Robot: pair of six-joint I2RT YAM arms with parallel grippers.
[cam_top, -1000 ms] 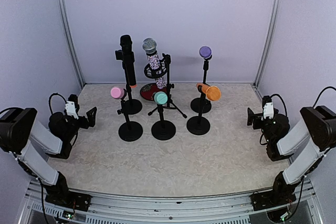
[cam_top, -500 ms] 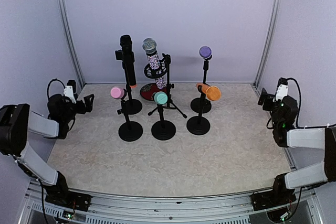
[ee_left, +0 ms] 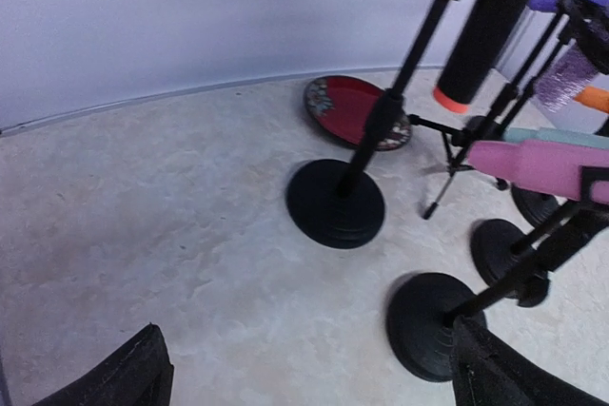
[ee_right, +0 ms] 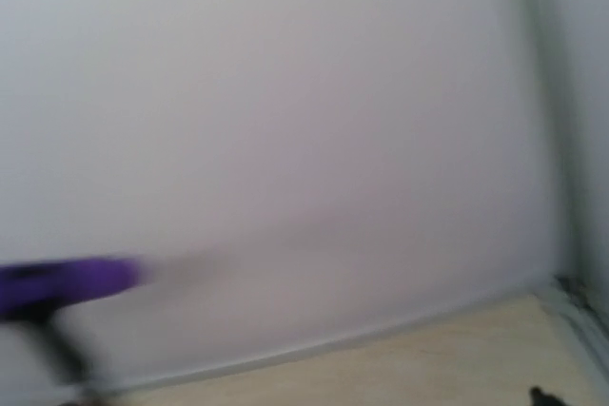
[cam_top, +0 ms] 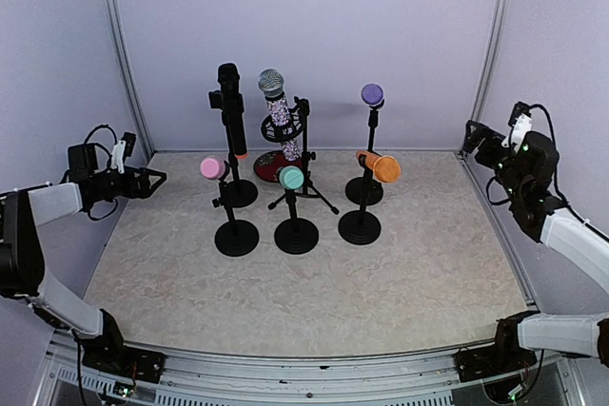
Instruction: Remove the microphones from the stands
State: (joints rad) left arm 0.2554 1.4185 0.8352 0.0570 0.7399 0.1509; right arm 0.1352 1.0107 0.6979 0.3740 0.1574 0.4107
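Six microphones: all seated on stands, clustered from mid-table to the rear. The task names none of them, so any target is my guess.
Left gripper (cam_top: 155, 181): fingers (ee_left: 124, 377) spread wide with nothing between them. It hangs at the left edge, aimed at the cluster and well apart from it.
Right gripper (cam_top: 473, 138): high by the right wall, jaws apart and empty as far as the top view shows. Its own camera is smeared but shows the purple microphone, the back wall and the table's edge.
Risk, front row: pink microphone (cam_top: 211, 167), teal microphone (cam_top: 291, 177) and orange microphone (cam_top: 381, 167) lie sideways in clips on short stands with small round bases. Pulled off the clip's line, I judge a stand would drag or tip rather than let go.
Risk, neighbours: the bases sit just beside one another, so one falling stand would likely take the next with it.
Risk, right side: with that wrist picture blurred, a poorly aimed approach could clip the purple microphone (cam_top: 372, 94) on its thin tall stand.
In the way, left: the pink microphone's stand and the upright black microphone (cam_top: 231, 111) screen the teal microphone and the glitter microphone (cam_top: 277, 111) from the left arm.
In the way, middle: tripod legs (cam_top: 322, 201) splay behind the teal microphone's stand, near the red round base (cam_top: 269, 166).
Far: bare wall behind, nothing there to snag.
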